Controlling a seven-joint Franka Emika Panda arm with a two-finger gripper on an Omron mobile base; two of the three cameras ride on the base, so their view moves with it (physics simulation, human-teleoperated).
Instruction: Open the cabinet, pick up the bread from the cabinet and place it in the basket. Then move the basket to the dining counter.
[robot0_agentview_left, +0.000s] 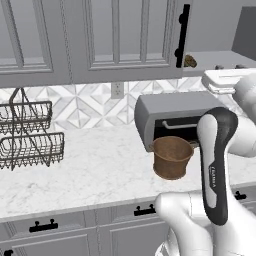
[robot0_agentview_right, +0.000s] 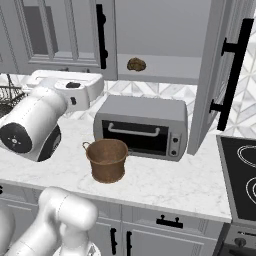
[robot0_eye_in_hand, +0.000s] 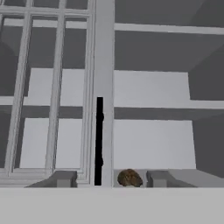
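While the cabinet (robot0_agentview_left: 125, 35) reads as mostly shut panels in the left base view, the bread (robot0_agentview_left: 189, 61) peeks out on the shelf at about two o'clock, just past the black bar handle (robot0_agentview_left: 183, 35), and the basket (robot0_agentview_left: 171, 157) stands on the marble counter (robot0_agentview_left: 95, 160) at about four o'clock, directly in front of the toaster oven (robot0_agentview_left: 172, 117); a wire rack (robot0_agentview_left: 27, 132) sits at nine o'clock. From the right base view the right door (robot0_agentview_right: 227, 75) swings wide open at three o'clock, the bread (robot0_agentview_right: 136, 64) lies alone on the bare shelf at twelve o'clock, and the basket (robot0_agentview_right: 106, 159) waits well below it near the centre, apart from the oven front. Along the hand view the gripper (robot0_eye_in_hand: 111, 178) points into the open compartment, its fingertips (robot0_eye_in_hand: 63, 178) standing wide apart at six o'clock with the bread (robot0_eye_in_hand: 130, 178) sitting between them low in the picture, nothing yet clasped. Opening looks finished, so I judge the step in hand to be the reach for the bread. The next move calls for advancing into the cabinet until the roll is truly between the pads, then closing gently, since it is small and lumpy and could roll off; clearing the shut door's edge at eleven o'clock also matters.
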